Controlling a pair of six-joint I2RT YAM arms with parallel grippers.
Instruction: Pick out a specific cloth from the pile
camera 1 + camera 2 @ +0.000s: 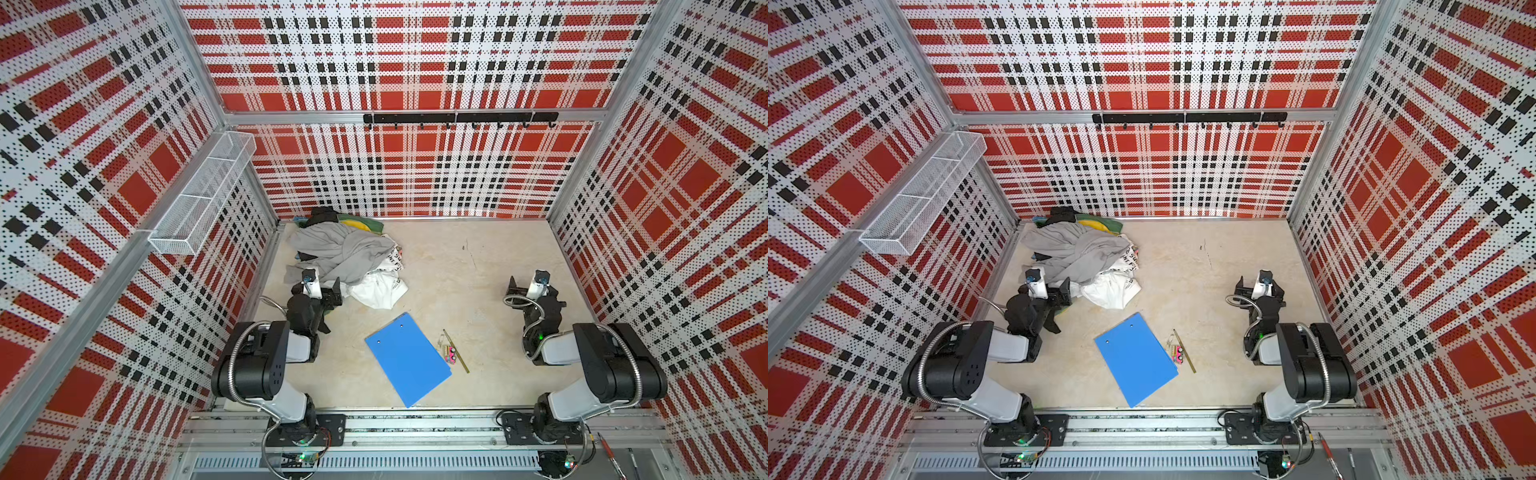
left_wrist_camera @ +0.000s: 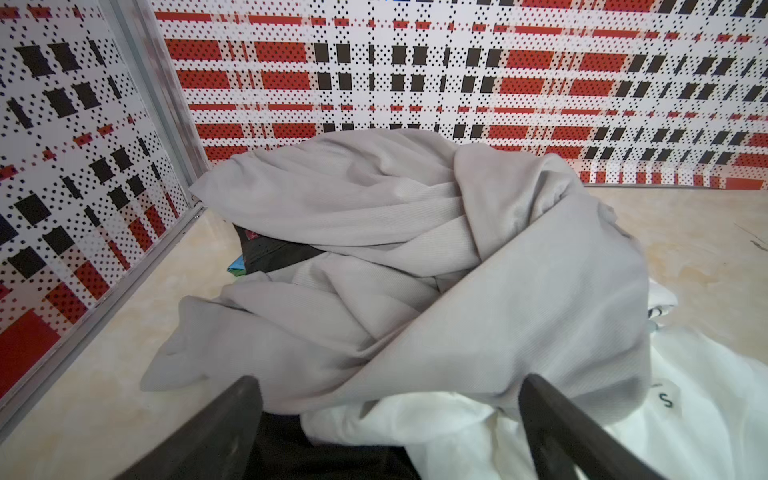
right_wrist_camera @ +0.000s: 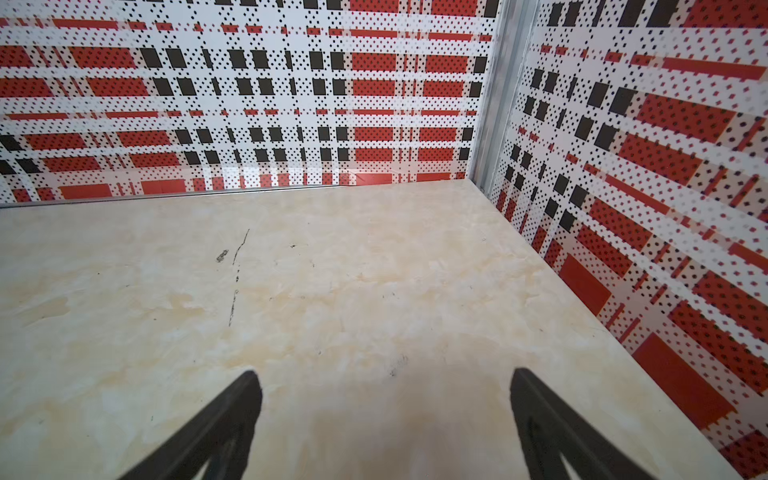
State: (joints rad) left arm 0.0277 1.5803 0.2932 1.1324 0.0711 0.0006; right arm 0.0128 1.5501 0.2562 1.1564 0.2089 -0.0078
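Because the cloth (image 2: 274,254) is soft and limp, it should drag and snag rather than lift clean. Only a black fold with a red fleck shows, tucked under the grey garment (image 2: 415,208) on the wall side of the pile (image 1: 345,253); that fold looks best to pinch. The left pincer (image 2: 388,382) hangs wide and empty at the pile's near edge, and the right pincer (image 3: 382,376) is wide over bare counter (image 3: 374,291). The side wall (image 2: 62,166) crowds the pile; open room lies toward the right.
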